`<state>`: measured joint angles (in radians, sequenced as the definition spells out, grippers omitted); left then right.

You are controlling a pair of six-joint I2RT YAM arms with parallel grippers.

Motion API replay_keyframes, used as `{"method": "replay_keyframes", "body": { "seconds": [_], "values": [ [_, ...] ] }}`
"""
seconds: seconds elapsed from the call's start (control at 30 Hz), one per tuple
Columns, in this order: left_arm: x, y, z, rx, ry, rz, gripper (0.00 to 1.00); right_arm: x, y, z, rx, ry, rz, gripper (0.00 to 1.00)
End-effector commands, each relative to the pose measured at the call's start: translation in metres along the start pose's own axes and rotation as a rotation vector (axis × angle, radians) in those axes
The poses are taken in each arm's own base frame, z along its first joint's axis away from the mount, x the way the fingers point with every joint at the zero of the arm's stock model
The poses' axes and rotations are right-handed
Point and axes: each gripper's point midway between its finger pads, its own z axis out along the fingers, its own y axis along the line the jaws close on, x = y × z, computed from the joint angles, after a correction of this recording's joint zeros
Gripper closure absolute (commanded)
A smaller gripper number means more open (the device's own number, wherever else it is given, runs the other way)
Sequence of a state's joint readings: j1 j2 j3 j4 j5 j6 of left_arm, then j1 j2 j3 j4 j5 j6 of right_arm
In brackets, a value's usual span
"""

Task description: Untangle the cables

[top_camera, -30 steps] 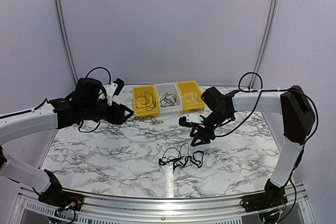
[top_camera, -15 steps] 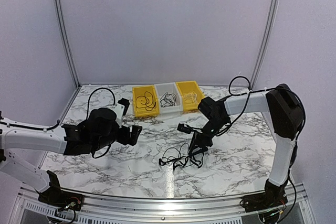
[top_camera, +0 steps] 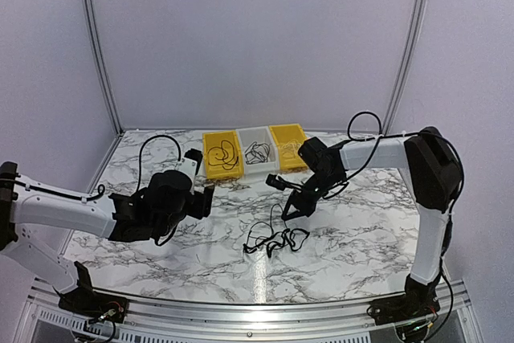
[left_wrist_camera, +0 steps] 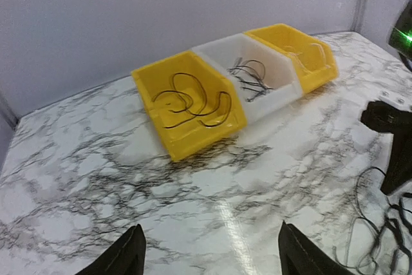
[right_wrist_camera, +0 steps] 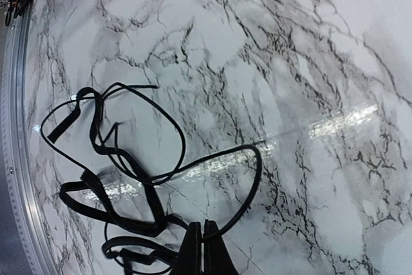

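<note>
The cables lie as a loose black tangle on the marble table, in front of the middle. My right gripper hangs just above the tangle's far side, shut on one thin strand that rises from the heap. In the right wrist view the closed fingertips pinch a loop of the cables, and the other loops spread out to the left on the table. My left gripper is open, well left of the tangle. Its fingers stand wide apart over bare marble with nothing between them.
Three bins stand in a row at the back: a yellow bin with coiled cords, a white bin with thin cords, and another yellow bin. The left wrist view shows the same row, starting with the near yellow bin. A metal rail runs along the near edge.
My right gripper came down onto the tangle, shut on a strand and lifted it slightly toward the bins. My left arm came down a little and turned its gripper.
</note>
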<state>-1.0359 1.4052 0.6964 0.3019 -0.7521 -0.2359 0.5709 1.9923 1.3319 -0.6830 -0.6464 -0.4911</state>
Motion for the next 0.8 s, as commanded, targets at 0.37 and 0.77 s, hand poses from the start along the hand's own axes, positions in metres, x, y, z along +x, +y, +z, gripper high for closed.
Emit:
{"method": "replay_keyframes", "body": {
  "seconds": [0.37,0.77],
  "values": [
    [-0.035,-0.154,-0.050,0.866,-0.062,0.045,0.27,-0.055,0.116,-0.069,-0.046,-0.169,-0.455,1.00],
    [-0.031,-0.175,-0.016,0.810,-0.130,0.030,0.42,-0.050,0.146,-0.068,-0.148,-0.174,-0.498,1.00]
  ]
}}
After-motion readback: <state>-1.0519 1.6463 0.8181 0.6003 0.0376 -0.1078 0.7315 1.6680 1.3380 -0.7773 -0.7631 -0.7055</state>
